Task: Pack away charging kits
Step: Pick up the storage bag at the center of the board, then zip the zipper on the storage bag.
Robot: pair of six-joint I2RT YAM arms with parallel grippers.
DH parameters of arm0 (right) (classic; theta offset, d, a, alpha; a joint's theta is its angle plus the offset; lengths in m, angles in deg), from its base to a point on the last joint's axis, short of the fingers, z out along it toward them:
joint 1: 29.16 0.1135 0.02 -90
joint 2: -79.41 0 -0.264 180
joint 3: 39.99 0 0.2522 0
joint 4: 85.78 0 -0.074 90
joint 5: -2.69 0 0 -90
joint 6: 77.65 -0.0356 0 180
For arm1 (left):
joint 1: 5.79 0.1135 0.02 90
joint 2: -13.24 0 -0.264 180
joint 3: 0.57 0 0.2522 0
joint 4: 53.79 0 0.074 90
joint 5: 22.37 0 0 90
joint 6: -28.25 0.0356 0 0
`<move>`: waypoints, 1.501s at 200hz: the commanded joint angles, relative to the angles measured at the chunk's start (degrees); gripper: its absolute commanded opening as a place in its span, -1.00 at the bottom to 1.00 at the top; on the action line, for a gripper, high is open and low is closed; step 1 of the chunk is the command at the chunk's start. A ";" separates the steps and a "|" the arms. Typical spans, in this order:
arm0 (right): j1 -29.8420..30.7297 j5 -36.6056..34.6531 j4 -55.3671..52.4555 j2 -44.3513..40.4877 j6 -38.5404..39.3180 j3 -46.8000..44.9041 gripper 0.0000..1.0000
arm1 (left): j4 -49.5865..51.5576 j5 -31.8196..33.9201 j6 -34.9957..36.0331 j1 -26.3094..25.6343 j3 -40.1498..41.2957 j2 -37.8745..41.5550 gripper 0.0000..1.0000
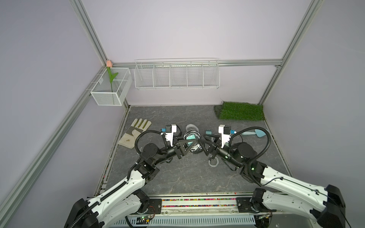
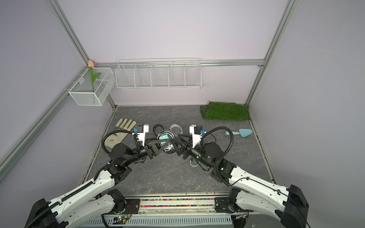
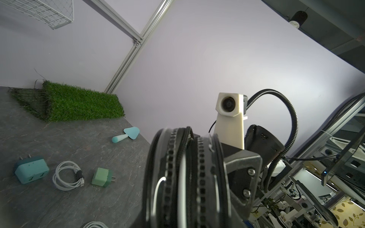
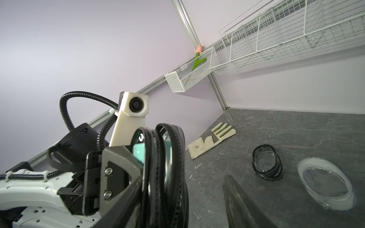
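My left gripper (image 1: 188, 145) is shut on a black-rimmed oval case (image 1: 193, 142) held on edge mid-table. A teal plug adapter (image 4: 139, 152) and a white cable (image 2: 167, 147) sit inside it. My right gripper (image 1: 201, 137) is open right beside the case; one finger lies along its rim, the other finger (image 4: 243, 205) stands apart over bare floor. A second black-rimmed case (image 4: 266, 164) and a clear white case (image 4: 325, 181) lie open behind. A teal adapter (image 3: 31, 169), a coiled white cable (image 3: 67, 175) and a green adapter (image 3: 101, 176) lie on the table near the right arm.
A beige glove (image 1: 136, 132) lies at the left, a light-blue trowel (image 1: 254, 133) at the right, and a grass mat (image 1: 241, 111) in the back right corner. White wire baskets (image 1: 176, 76) hang on the back wall. Another white cable (image 1: 213, 162) lies under the right arm.
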State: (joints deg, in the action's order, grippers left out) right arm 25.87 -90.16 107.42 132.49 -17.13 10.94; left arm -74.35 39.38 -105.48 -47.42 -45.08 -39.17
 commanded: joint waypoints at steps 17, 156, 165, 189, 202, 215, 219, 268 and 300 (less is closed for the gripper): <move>0.37 -6.22 -8.78 -9.72 6.70 -3.49 0.39 | 4.71 5.93 0.04 0.40 -2.78 2.26 -0.99; 21.06 -26.01 10.62 11.02 34.84 4.20 0.05 | 3.29 16.12 -13.01 0.11 -12.25 0.91 -1.00; 21.02 -26.48 11.93 11.41 35.31 4.47 0.04 | 3.38 16.12 -12.84 -0.18 -12.06 1.12 -1.00; 20.71 -28.88 13.99 12.65 35.29 5.36 -0.05 | 3.99 16.30 -12.09 -0.77 -11.67 1.74 -1.00; 20.50 -30.38 14.17 13.55 35.19 6.28 -0.11 | 3.77 16.49 -11.95 -1.12 -11.37 1.93 -1.00; 20.46 -30.59 14.17 14.30 35.19 7.02 -0.19 | 3.76 16.08 -11.91 -1.22 -11.36 1.87 -1.00; 20.46 -30.60 14.24 14.49 35.19 7.23 -0.20 | 3.78 16.16 -11.87 -1.25 -11.24 1.87 -1.00; 20.34 -33.39 15.84 16.78 34.87 8.87 -0.37 | 3.30 16.65 -11.78 -1.44 -10.39 2.63 -1.00; 19.98 -32.74 15.93 16.87 34.00 9.05 -0.46 | 3.65 16.85 -11.65 -1.44 -10.39 2.82 -1.00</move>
State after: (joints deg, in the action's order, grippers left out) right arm 46.26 -121.39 120.64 149.19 17.06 18.56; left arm -68.50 55.49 -116.80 -48.60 -55.35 -37.33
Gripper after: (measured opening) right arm 0.289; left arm 0.315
